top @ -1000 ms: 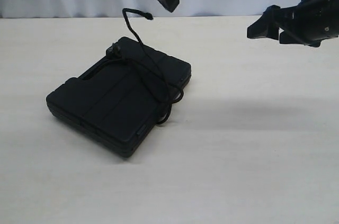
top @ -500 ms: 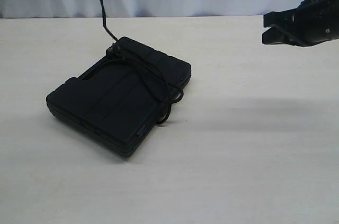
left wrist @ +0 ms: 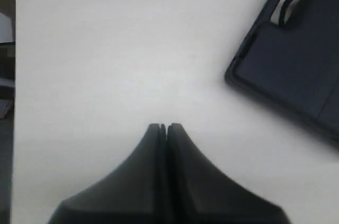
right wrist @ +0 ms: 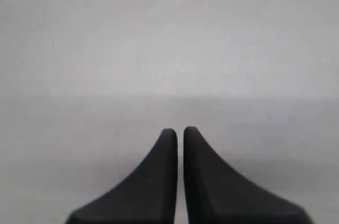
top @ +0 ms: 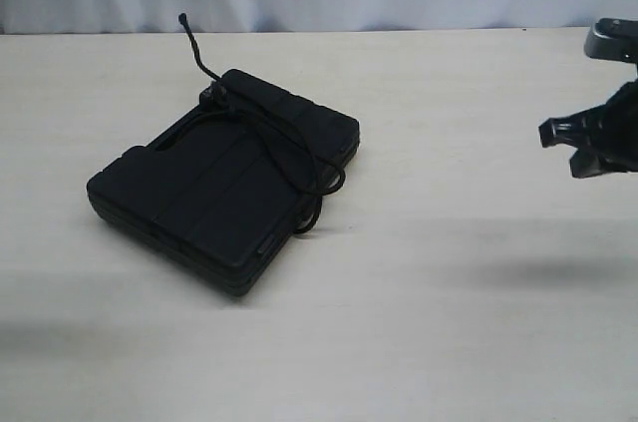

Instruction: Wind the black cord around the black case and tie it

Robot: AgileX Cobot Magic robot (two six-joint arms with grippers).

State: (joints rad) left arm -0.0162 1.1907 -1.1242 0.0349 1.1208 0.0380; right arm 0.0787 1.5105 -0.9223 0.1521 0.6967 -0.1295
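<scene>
The pale, smooth table (top: 449,332) carries the black case (top: 189,208), a flat matte plastic box with rounded corners and raised ribs. It lies left of centre, set diagonally with one corner toward the camera. The thin braided black cord (top: 289,155) crosses its lid from the handle cut-out to the right edge, its free tip standing up, leaning left. The right gripper (right wrist: 176,131), well apart, is nearly closed and empty. The left gripper (left wrist: 162,126), pressed together on nothing, hangs clear of the case.

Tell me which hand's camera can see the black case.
The left hand: its wrist view shows a corner of the black case. The right hand sees only table.
</scene>
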